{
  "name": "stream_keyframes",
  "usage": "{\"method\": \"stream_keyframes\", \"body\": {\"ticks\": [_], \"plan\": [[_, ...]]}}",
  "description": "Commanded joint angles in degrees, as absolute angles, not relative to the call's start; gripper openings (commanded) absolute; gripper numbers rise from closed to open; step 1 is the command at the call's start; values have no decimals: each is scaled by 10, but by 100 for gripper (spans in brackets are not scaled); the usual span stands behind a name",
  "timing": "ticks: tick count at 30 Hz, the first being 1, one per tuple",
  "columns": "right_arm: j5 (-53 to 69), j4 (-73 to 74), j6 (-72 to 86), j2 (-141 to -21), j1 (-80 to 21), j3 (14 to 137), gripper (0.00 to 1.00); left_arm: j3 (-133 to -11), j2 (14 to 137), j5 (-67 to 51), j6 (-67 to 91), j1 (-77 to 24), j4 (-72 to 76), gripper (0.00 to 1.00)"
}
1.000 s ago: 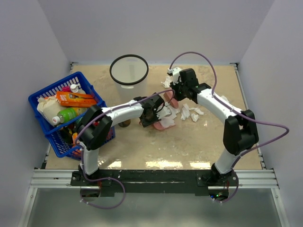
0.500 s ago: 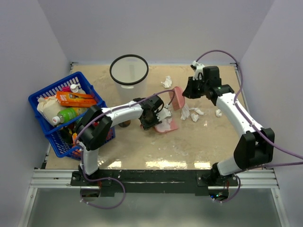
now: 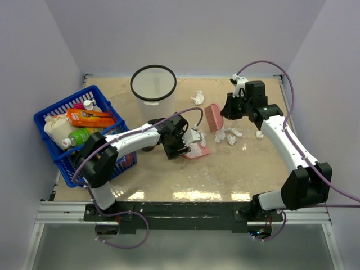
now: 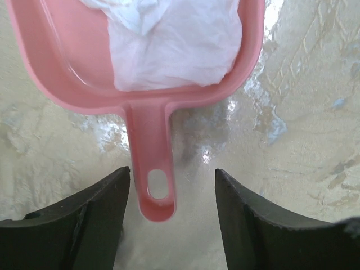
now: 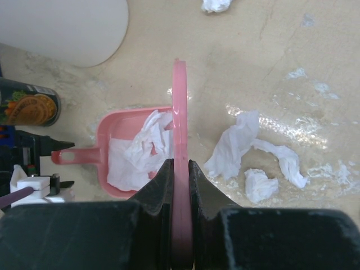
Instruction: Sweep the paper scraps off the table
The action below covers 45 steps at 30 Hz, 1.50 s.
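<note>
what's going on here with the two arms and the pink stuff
It's a cleanup of the table. The right gripper is shut on a pink brush, right beside a few loose paper scraps. The left gripper is open, its fingers on either side of the pink dustpan handle without clamping it. Some paper is in the pan; several scraps lie outside it.

In the top view we find the basket (image 3: pixel 62 103) at the left and the bin (image 3: pixel 153 84) at upper centre. Mid-frame on the table (image 3: pixel 225 174) lies the dustpan (image 4: pixel 149 135) with scraps (image 4: pixel 169 45) in it. More scraps lie right of it, and the brush (image 3: pixel 212 117) is above it.
</note>
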<state>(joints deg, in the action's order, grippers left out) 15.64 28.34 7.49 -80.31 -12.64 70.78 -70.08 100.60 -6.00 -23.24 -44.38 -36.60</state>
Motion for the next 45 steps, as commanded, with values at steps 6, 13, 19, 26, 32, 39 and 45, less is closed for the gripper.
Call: {"method": "stream_keyframes", "body": {"ticks": [6,13,19,26,32,39,45], "plan": [[119,269,76,-783,-127,695,0,-661,998,-88,-261,-415,-331,57],[147,265,89,-783,-127,660,0,-656,1005,-107,-265,-414,-311,46],[142,256,99,-785,-127,644,0,-659,1012,-119,-243,-414,-319,34],[139,232,106,-818,-128,643,0,-667,1017,-116,-226,-414,-325,15],[157,222,138,-827,-150,636,0,-692,1040,-119,-222,-414,-351,1],[182,220,178,-813,-163,634,0,-722,1056,-129,-218,-414,-368,0],[164,228,169,-810,-162,626,0,-747,1065,-141,-222,-414,-394,11]]}}
